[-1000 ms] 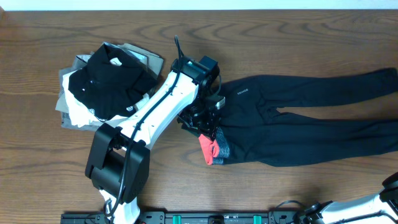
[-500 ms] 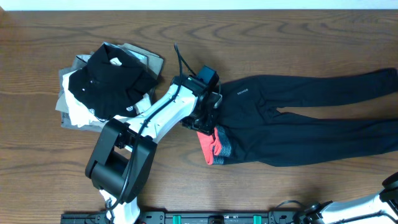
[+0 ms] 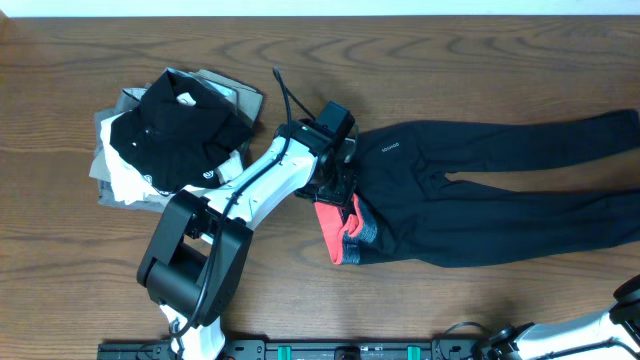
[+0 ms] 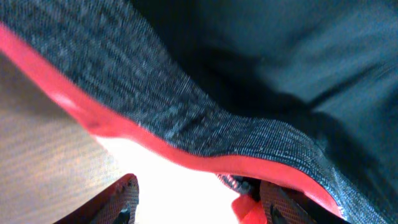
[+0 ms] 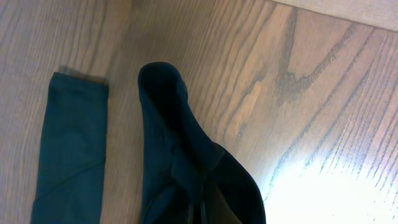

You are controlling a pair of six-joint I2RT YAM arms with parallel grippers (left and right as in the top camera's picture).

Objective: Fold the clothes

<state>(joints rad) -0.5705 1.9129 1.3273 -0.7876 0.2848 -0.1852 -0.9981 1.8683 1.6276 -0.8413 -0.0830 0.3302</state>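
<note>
The black leggings (image 3: 480, 190) lie across the table with both legs running to the right edge. Their coral-red and grey waistband (image 3: 345, 235) is bunched at the left end. My left gripper (image 3: 335, 190) hovers right over the waistband. In the left wrist view the waistband (image 4: 205, 134) fills the frame. My left gripper (image 4: 199, 193) is open there, and the red edge touches the right finger (image 4: 273, 202). In the right wrist view my right gripper (image 5: 202, 214) is shut on one black leg end (image 5: 165, 99). The other leg end (image 5: 71, 143) lies flat on the table.
A pile of folded garments topped by a black collared shirt (image 3: 180, 125) sits at the left of the table. The right arm's base (image 3: 630, 300) shows at the lower right corner. Wood table (image 3: 450, 60) lies behind the leggings.
My left gripper has shifted slightly toward the far side over the waistband. The waistband's red edge has stretched upward toward the gripper. The leggings' legs have not moved.
</note>
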